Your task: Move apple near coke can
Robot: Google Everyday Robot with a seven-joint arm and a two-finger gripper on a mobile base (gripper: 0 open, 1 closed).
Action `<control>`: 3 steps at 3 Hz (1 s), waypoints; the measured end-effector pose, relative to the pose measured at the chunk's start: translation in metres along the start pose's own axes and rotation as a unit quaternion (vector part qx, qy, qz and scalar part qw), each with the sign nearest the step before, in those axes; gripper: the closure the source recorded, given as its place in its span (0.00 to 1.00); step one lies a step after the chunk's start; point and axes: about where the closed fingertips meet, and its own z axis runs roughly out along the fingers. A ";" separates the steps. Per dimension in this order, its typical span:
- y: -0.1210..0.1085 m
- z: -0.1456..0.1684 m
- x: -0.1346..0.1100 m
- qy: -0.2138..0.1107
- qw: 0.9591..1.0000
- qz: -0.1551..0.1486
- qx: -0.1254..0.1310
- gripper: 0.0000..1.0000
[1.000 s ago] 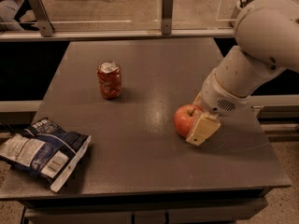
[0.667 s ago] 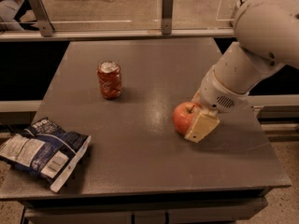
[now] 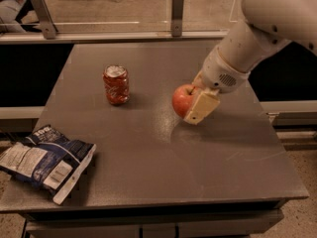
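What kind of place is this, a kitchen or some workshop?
Probably a robot test area, perhaps in an office: a plain gray table, a glass partition behind it, and the end effector over the table gripping an apple.

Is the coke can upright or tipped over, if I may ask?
Upright: silver top up on the coke can; the tool grips the apple to its right.
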 end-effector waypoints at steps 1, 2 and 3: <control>-0.027 0.018 -0.026 -0.026 1.000 -0.012 -0.009 1.00; -0.042 0.040 -0.063 -0.056 0.997 -0.035 -0.025 1.00; -0.038 0.051 -0.098 -0.070 0.994 -0.069 -0.042 1.00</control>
